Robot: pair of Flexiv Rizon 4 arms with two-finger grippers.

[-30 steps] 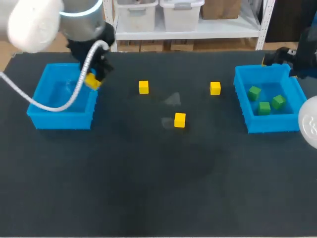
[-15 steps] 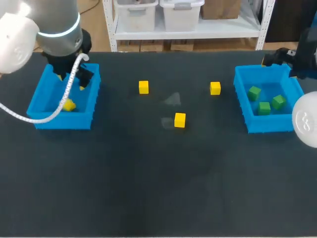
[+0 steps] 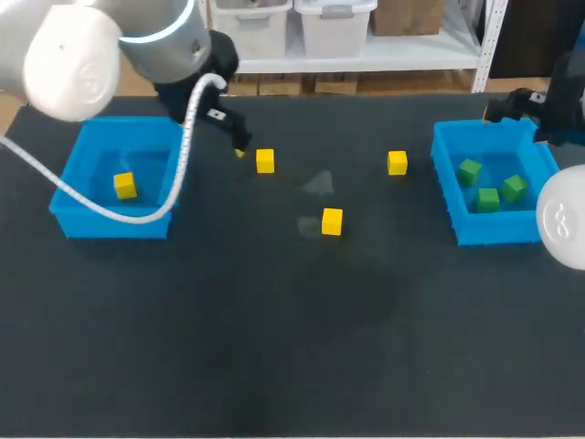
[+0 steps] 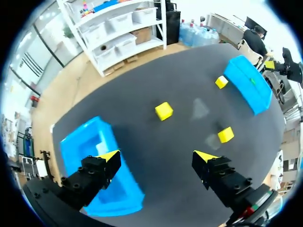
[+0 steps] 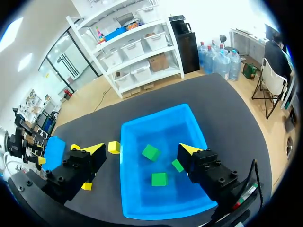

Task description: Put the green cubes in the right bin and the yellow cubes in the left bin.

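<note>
A yellow cube (image 3: 332,221) sits mid-frame on the surface (image 3: 274,347). The left bin (image 3: 110,224) holds another yellow cube (image 3: 125,186); the right bin (image 3: 498,233) holds three green cubes (image 3: 488,198). Higher up sit two yellow cubes (image 3: 265,161) (one beside the left tool (image 3: 239,150)). Both it and the right tool (image 5: 142,149) are spread, empty.

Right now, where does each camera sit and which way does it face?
Head view: above and behind the table, looking down; left arm enters at left, right arm at right.
Left wrist view: on the left arm, looking past the open left gripper at the left bin and three loose yellow cubes.
Right wrist view: on the right arm, looking past the open right gripper into the right bin holding three green cubes.
Shared: both wrist views show the right bin.
</note>
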